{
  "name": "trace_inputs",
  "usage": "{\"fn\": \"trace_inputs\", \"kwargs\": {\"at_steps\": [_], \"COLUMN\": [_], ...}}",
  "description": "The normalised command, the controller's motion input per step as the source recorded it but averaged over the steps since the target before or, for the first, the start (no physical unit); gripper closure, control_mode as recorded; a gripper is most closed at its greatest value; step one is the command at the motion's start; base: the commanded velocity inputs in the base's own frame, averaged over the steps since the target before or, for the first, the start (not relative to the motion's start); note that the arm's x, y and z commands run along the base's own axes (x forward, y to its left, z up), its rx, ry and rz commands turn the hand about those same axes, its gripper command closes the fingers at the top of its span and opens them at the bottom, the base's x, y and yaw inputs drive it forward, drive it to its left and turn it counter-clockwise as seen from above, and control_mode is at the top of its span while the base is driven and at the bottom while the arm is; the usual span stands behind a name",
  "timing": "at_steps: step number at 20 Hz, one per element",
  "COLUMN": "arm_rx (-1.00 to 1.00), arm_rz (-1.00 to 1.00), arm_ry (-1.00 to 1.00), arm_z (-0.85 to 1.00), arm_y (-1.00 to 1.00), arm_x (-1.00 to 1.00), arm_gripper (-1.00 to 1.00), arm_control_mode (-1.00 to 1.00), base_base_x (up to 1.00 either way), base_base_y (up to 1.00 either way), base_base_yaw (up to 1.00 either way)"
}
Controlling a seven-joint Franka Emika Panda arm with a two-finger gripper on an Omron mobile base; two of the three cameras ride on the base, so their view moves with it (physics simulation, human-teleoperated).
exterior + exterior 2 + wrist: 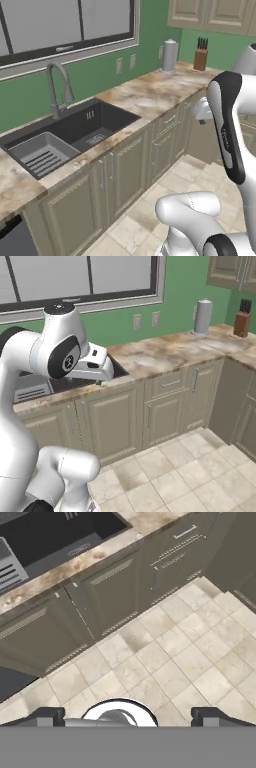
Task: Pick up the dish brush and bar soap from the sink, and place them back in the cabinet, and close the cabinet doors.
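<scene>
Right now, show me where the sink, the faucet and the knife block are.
sink [107, 120], left base view, dark basin floor.
faucet [52, 85], left base view, upright neck.
knife block [200, 60], left base view, wooden body.

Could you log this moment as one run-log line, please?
gripper: open, empty, over floor | sink: ahead, not reached | brush, soap: not discernible | phase: approach
</scene>
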Motion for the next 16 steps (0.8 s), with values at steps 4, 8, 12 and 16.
{"fn": "trace_inputs", "kwargs": {"at_steps": [4, 8, 12, 16], "arm_rx": [0.0, 0.0, 0.0, 0.0], "arm_rz": [0.0, 0.0, 0.0, 0.0], "arm_ry": [0.0, 0.0, 0.0, 0.0], "arm_z": [0.0, 0.0, 0.0, 0.0], "arm_y": [0.0, 0.0, 0.0, 0.0], "arm_x": [0.0, 0.0, 0.0, 0.0], "arm_gripper": [-1.0, -1.0, -1.0, -1.0], "arm_control_mode": [1.0, 1.0, 1.0, 1.0], "base_base_x": [0.36, 0.31, 0.41, 0.42], "base_base_y": [0.0, -0.05, -0.09, -0.08], "base_base_yaw": [0.31, 0.28, 0.3, 0.31]}}
